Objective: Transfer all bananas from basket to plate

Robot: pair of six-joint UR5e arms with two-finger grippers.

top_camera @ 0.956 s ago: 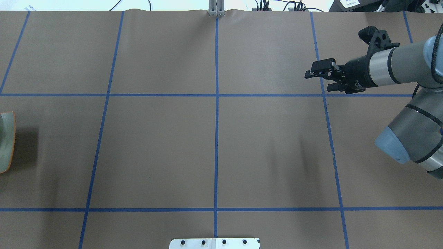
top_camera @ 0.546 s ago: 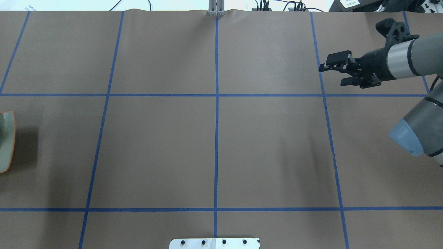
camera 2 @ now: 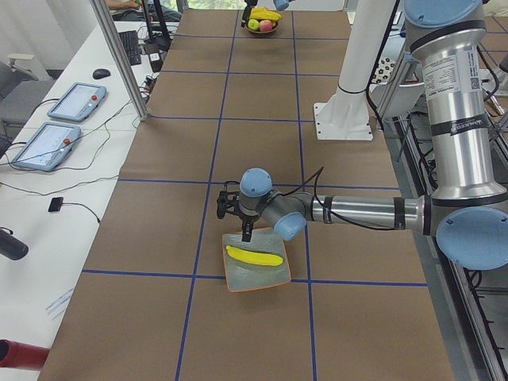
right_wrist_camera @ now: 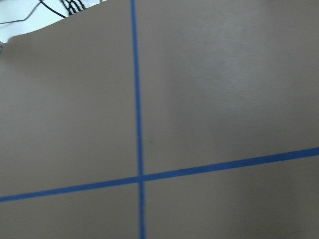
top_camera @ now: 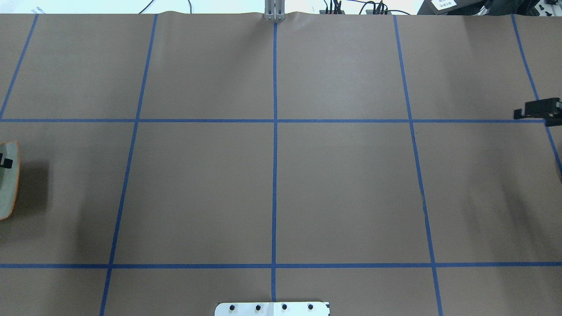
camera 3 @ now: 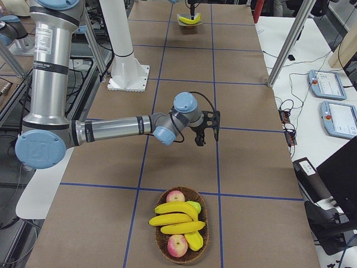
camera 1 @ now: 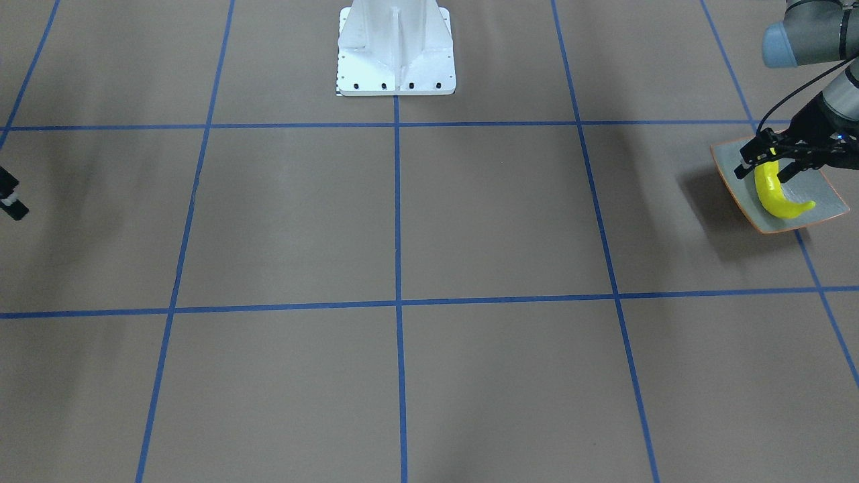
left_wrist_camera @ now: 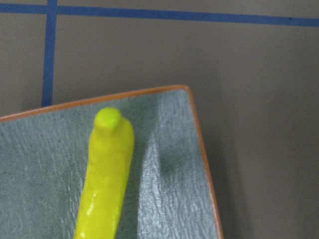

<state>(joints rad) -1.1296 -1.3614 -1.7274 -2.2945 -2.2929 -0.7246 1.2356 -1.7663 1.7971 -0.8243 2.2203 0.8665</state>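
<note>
One yellow banana lies flat on the grey-green plate with the orange rim. My left gripper hangs open just above the banana's stem end, one finger on each side. In the left wrist view the banana rests on the plate and no fingers show. The wicker basket at the table's other end holds more bananas among apples. My right gripper is open and empty above bare table, well short of the basket. Its fingers show at the overhead view's right edge.
Red apples and a green fruit share the basket. The white robot base stands at the table's middle on the robot's side. Blue tape lines grid the brown table. Tablets and cables lie on the side desk.
My right gripper has swung right and down to the overhead view's edge, still open. A black fingertip of the left gripper now shows over the plate at the left edge.
</note>
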